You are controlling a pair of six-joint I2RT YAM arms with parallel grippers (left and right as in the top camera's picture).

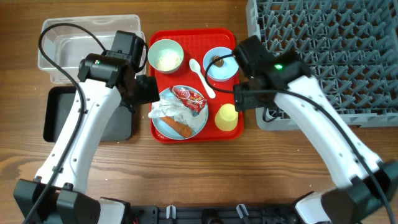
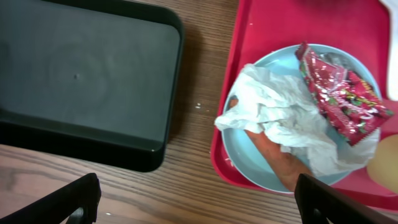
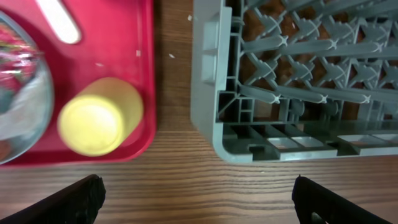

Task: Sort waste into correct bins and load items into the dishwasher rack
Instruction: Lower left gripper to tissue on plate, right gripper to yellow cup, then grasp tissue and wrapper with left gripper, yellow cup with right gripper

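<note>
Left gripper [image 2: 202, 202]: jaws spread wide, nothing between them, poised above the left edge of the red serving tray [image 1: 193, 42]. Right gripper [image 3: 198, 200]: jaws likewise spread and empty, above bare table just off the tray's right edge. Light blue plate [image 2: 239, 152]: on the tray, front left, bearing three waste pieces. These are a crumpled white paper napkin [image 2: 273, 112] heaped on its left half, a red shiny snack wrapper [image 2: 339, 93] overlapping the napkin on the right, and an orange carrot piece [image 2: 280, 160] partly under the paper. Yellow cup [image 3: 99, 115]: on the tray, front right, seemingly mouth down. White spoon [image 1: 202, 78]: mid-tray. Pale green bowl [image 1: 152, 48]: tray's back left, holding white crumbs [image 1: 166, 60]. Light blue bowl [image 1: 214, 76]: tray's back right, with a brown morsel [image 1: 219, 61] inside. Black tray [image 2: 81, 74]: just left of the serving tray, unfilled. Clear tub [image 1: 62, 46]: behind it, further left. Dishwasher rack [image 3: 298, 74]: right of the serving tray, nothing yet loaded where visible. Step judged in hand: the left arm clearing the plate, napkin first. Handling note: descend on the napkin's highest fold, close on paper alone, clear of the plate rim and carrot. Lift straight so the overlapping wrapper slides off rather than trailing along.
</note>
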